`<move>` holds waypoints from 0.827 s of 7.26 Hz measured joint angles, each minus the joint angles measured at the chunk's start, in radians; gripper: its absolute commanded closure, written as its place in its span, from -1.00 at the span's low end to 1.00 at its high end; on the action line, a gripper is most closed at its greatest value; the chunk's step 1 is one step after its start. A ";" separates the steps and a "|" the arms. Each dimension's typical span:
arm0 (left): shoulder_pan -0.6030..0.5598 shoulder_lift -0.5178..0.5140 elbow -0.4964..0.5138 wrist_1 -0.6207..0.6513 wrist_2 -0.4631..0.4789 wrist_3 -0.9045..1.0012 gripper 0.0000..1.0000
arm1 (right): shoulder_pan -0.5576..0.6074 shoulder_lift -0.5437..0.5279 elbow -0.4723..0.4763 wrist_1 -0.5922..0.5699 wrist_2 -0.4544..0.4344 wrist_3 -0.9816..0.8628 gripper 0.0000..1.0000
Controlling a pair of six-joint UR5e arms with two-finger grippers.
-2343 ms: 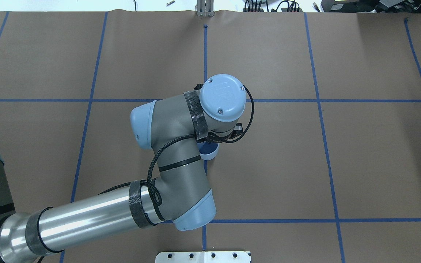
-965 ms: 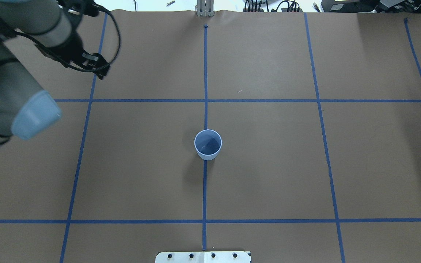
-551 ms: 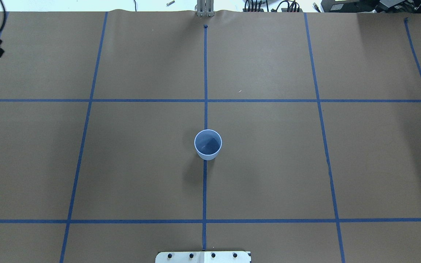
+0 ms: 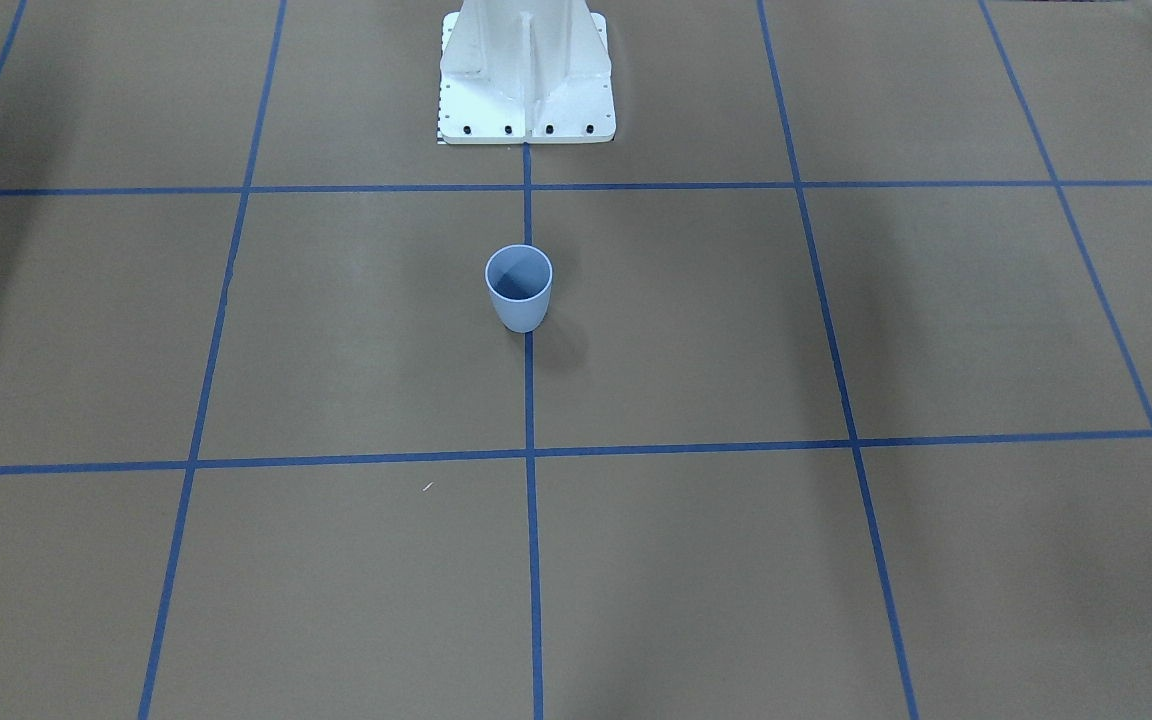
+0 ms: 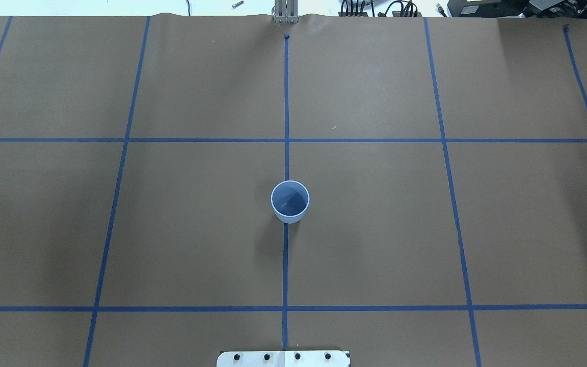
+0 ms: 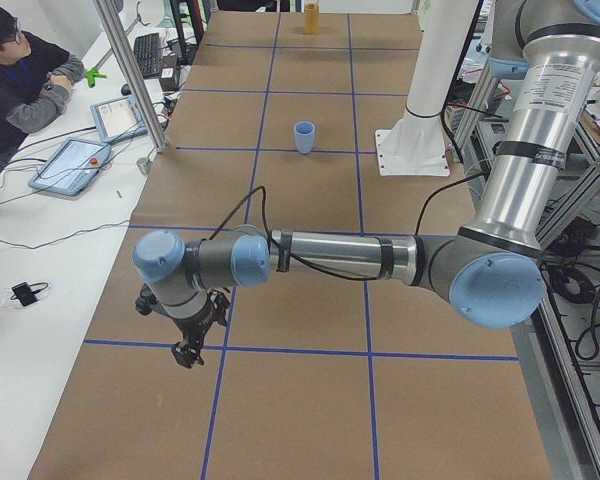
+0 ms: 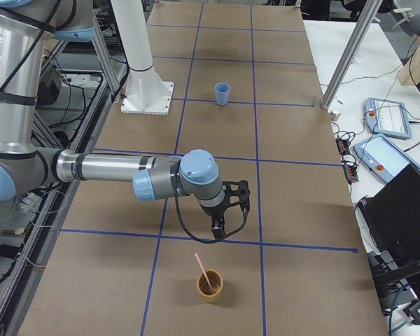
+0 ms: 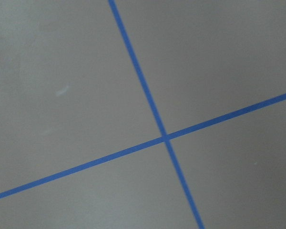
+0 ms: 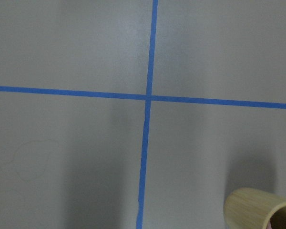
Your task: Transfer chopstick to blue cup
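Transfer is judged not started: pick-up and drop-in are left. Blue cup [image 5: 290, 200] is seen empty at desk centre. Chopstick [image 7: 202, 269] is stood in tan cup [image 7: 210, 287], near right hand [image 7: 220, 232]. For right hand and left hand [image 6: 187, 350], open or closed cannot be told.

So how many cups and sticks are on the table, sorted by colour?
Blue cup: 1
Tan cup: 1
Pink stick, standing in the tan cup: 1
Total: 3
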 measured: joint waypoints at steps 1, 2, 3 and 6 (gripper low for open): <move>-0.016 0.050 0.015 -0.069 0.000 0.017 -0.96 | 0.001 -0.013 -0.021 -0.005 -0.017 -0.020 -0.98; -0.024 0.097 0.020 -0.105 -0.004 0.020 -0.96 | 0.004 -0.020 -0.055 -0.007 -0.043 -0.046 -0.98; -0.031 0.157 0.019 -0.129 -0.046 0.007 -0.97 | 0.010 -0.020 -0.096 -0.009 -0.058 -0.079 -0.98; -0.042 0.291 0.003 -0.254 -0.174 -0.029 -0.97 | 0.044 0.012 -0.114 -0.125 -0.063 -0.129 -0.63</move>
